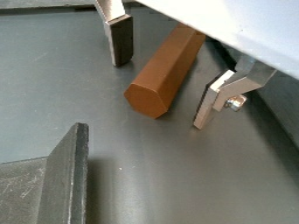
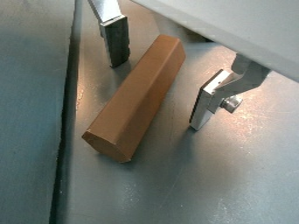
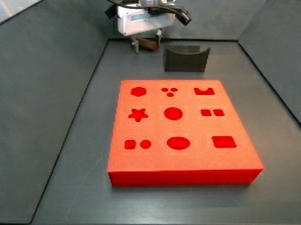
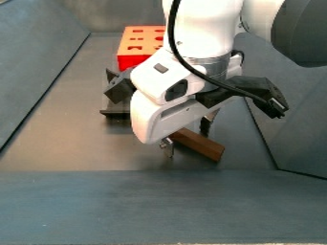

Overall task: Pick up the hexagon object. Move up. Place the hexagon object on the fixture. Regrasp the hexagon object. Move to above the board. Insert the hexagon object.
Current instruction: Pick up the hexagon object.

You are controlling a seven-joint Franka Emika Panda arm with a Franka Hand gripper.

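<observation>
Grey floor [image 2: 233, 175]: gripper [image 2: 158, 74] fingers [image 2: 114, 39] straddle hexagon object [image 2: 135, 101], apart

A matte dark grey worktop [image 3: 70, 167] is hemmed by low grey walls [image 3: 53, 48]; the lighting looks even, perhaps from overhead.

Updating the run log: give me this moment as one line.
phase: pick up | gripper: open, low, fingers straddling hexagon object | hexagon object: flat on floor, not gripped | fixture: unoccupied | board: hexagon hole vacant
</observation>
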